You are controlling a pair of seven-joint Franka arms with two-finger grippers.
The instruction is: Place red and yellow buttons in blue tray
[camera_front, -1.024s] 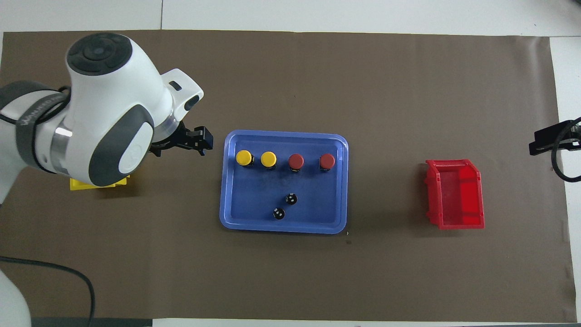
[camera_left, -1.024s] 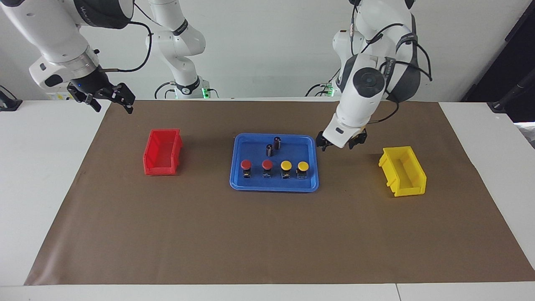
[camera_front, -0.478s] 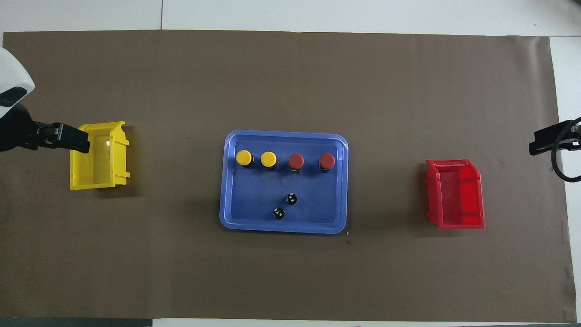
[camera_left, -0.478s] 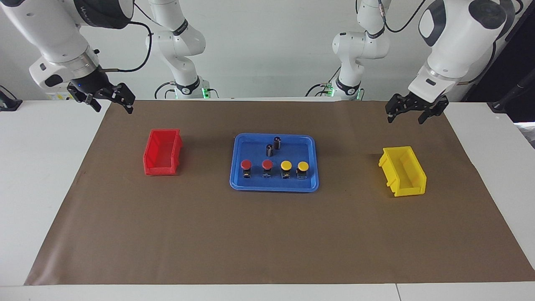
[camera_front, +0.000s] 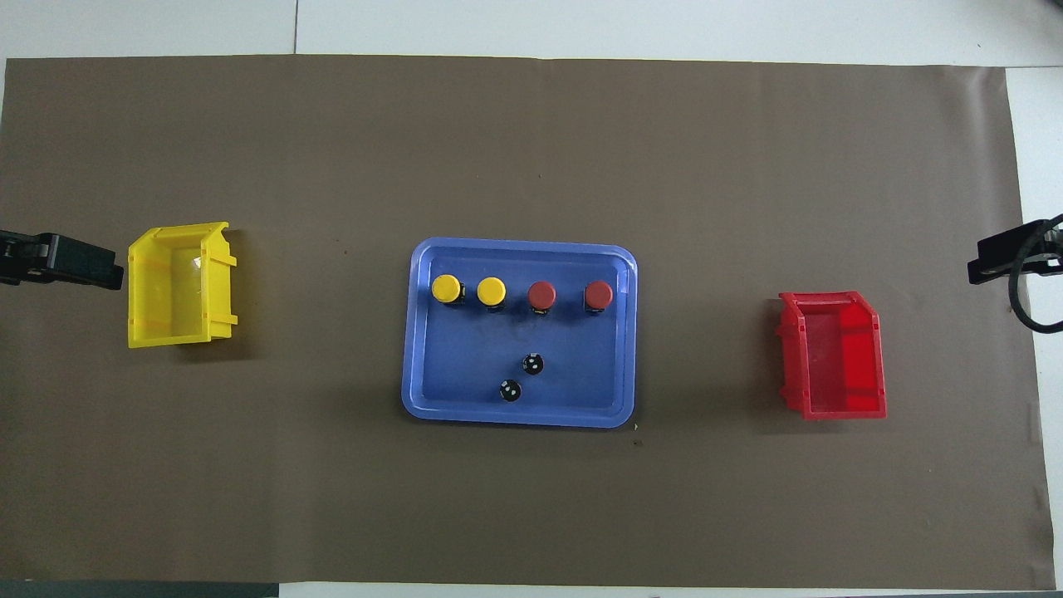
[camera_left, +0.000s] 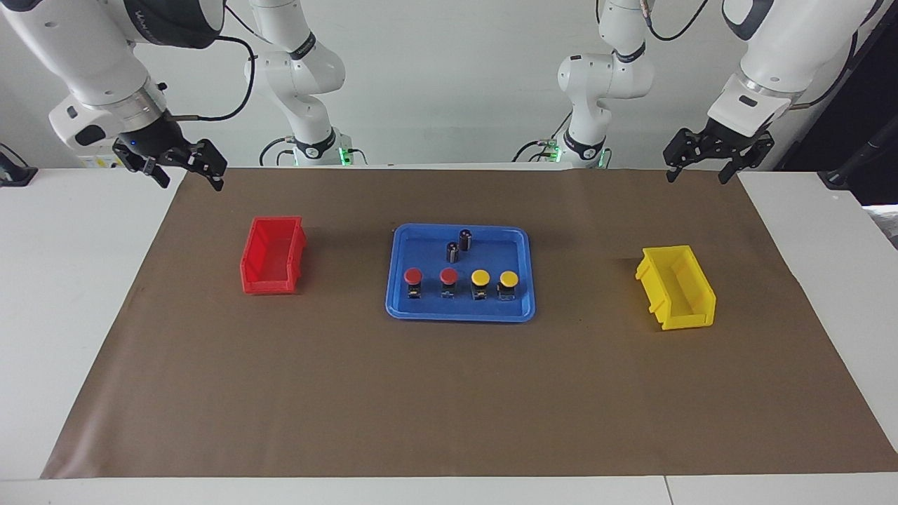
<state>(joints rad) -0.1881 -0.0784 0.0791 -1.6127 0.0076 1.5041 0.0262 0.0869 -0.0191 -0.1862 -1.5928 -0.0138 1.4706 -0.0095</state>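
The blue tray (camera_left: 459, 315) (camera_front: 519, 419) lies mid-table on the brown mat. In it stand two red buttons (camera_left: 412, 275) (camera_left: 448, 275) (camera_front: 599, 293) (camera_front: 542, 293) and two yellow buttons (camera_left: 480, 277) (camera_left: 508, 278) (camera_front: 492, 290) (camera_front: 447, 287), in one row along the tray's side farther from the robots. My left gripper (camera_left: 698, 174) (camera_front: 58, 259) hangs open and empty, raised by the middle of the mat's edge at the left arm's end. My right gripper (camera_left: 189, 179) (camera_front: 1009, 257) waits open and empty by the middle of the mat's edge at the right arm's end.
Two dark cylinders (camera_left: 465, 238) (camera_left: 452, 251) stand in the tray, nearer to the robots than the buttons. A red bin (camera_left: 273, 254) (camera_front: 835, 355) sits toward the right arm's end. A yellow bin (camera_left: 677, 286) (camera_front: 178, 284) sits toward the left arm's end.
My left arm has lifted away from beside the tray and swung out to the left arm's end of the table, uncovering the yellow bin. The right arm and the buttons have not moved.
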